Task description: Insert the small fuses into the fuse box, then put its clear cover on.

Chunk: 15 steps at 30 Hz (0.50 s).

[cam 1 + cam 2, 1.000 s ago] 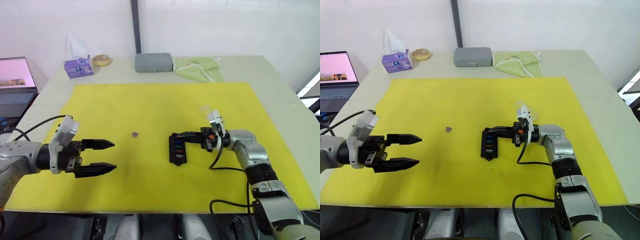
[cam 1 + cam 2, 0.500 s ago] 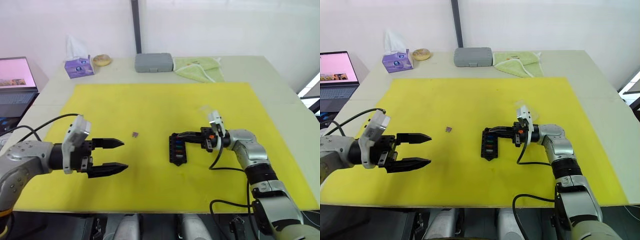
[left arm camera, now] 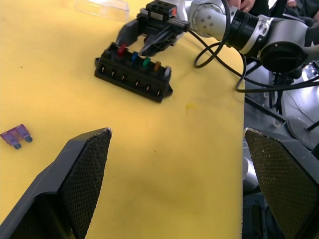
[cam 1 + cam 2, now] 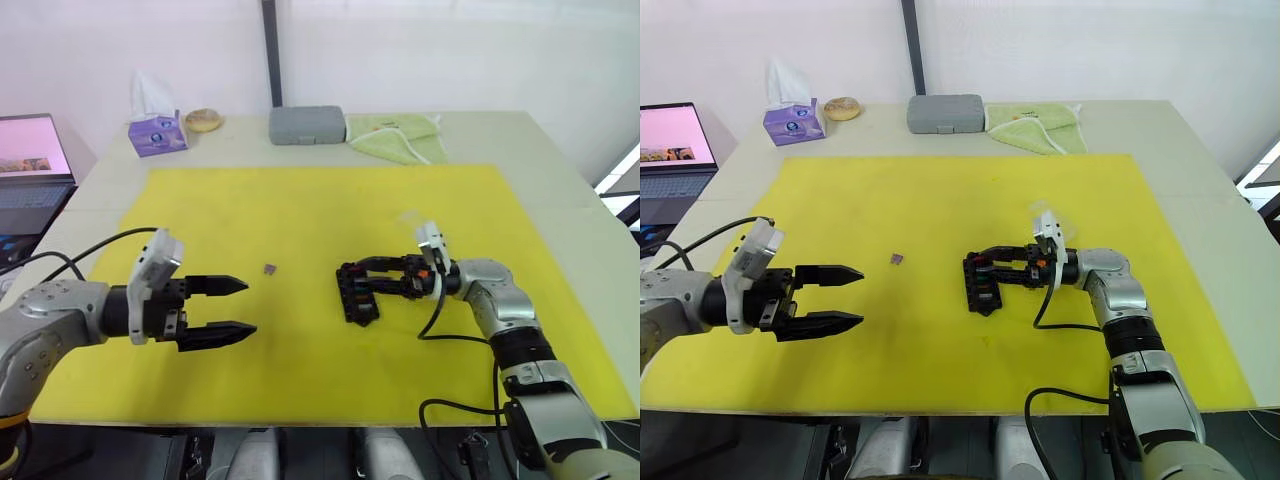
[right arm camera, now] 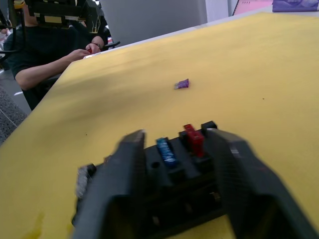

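On the counter's yellow mat (image 4: 300, 215), the right gripper (image 4: 985, 277) opens its fingers at the black fuse box (image 4: 981, 286) near the mat's centre, while the left gripper (image 4: 232, 308) hovers at about 9 o'clock from the box, fingers spread and grasping nothing. Several coloured fuses sit in the box; one purple fuse (image 4: 269, 269) lies loose on the mat between the grippers, and the clear cover (image 3: 101, 7) rests at roughly 2 o'clock from the box. The step likely calls for the left fingers to pinch that fuse squarely by its plastic head, blades down, with the box held steady.
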Each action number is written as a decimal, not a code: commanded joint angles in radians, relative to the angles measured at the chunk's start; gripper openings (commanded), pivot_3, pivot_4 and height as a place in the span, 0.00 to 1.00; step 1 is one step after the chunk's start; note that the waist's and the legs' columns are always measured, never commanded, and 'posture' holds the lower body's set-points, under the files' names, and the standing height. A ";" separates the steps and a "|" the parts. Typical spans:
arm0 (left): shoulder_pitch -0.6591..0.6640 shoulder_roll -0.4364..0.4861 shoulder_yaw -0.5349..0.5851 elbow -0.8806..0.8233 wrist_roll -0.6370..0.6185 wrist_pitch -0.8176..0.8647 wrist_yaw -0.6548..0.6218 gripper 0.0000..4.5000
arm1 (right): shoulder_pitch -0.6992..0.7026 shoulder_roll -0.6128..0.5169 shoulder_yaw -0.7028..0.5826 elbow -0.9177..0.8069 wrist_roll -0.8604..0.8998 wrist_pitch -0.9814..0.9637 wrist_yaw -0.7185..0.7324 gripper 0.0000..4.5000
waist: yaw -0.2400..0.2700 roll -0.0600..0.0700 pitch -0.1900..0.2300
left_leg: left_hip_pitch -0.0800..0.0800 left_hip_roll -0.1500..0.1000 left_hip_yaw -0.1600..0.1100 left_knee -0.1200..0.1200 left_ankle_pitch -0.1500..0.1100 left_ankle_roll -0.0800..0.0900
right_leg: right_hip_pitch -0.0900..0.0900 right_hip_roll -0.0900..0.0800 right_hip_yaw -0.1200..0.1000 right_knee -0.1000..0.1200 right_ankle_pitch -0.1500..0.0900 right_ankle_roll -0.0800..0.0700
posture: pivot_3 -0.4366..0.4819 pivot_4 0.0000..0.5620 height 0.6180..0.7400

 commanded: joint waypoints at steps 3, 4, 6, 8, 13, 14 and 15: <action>0.006 0.003 0.022 -0.021 -0.007 -0.008 0.002 1.00 | -0.002 -0.001 -0.025 -0.026 0.022 -0.001 -0.001 0.98 | 0.000 0.000 0.000 | 0.000 0.000 0.000 0.000 0.000 0.000 | 0.000 0.000 0.000 0.000 0.000 0.000 | 0.48 0.27 1.00; 0.009 0.003 0.022 -0.021 -0.006 -0.010 0.002 1.00 | 0.000 -0.002 -0.026 -0.031 0.026 0.005 0.001 0.98 | 0.000 0.000 0.000 | 0.000 0.000 0.000 0.000 0.000 0.000 | 0.000 0.000 0.000 0.000 0.000 0.000 | 0.48 0.27 1.00; 0.014 0.002 0.022 -0.020 -0.003 -0.014 0.000 1.00 | 0.003 -0.002 -0.031 -0.042 0.036 0.018 0.000 0.98 | 0.000 0.000 0.000 | 0.000 0.000 0.000 0.000 0.000 0.000 | 0.000 0.000 0.000 0.000 0.000 0.000 | 0.48 0.27 1.00; 0.017 0.002 0.023 -0.021 -0.003 -0.016 0.000 1.00 | 0.005 -0.005 -0.034 -0.051 0.042 0.026 0.000 0.98 | 0.000 0.000 0.000 | 0.000 0.000 0.000 0.000 0.000 0.000 | 0.000 0.000 0.000 0.000 0.000 0.000 | 0.48 0.27 1.00; 0.019 -0.003 0.018 -0.017 0.001 -0.023 -0.001 1.00 | 0.000 -0.005 -0.053 -0.062 0.058 0.049 -0.021 0.98 | 0.001 0.000 0.000 | 0.000 0.000 0.000 0.000 0.000 0.000 | 0.000 0.000 0.000 0.000 0.000 0.000 | 0.48 0.27 1.00; 0.019 -0.004 0.017 -0.016 0.002 -0.023 -0.001 1.00 | -0.002 -0.004 -0.058 -0.062 0.060 0.050 -0.027 0.98 | 0.001 0.000 0.000 | 0.000 0.000 0.000 0.000 0.000 0.000 | 0.000 0.000 0.000 0.000 0.000 0.000 | 0.48 0.27 1.00; 0.018 -0.005 0.016 -0.014 0.003 -0.025 -0.001 1.00 | -0.007 -0.001 -0.065 -0.064 0.065 0.057 -0.037 0.98 | 0.001 0.000 0.000 | 0.000 0.000 0.000 0.000 0.000 0.000 | 0.000 0.000 0.000 0.000 0.000 0.000 | 0.48 0.27 1.00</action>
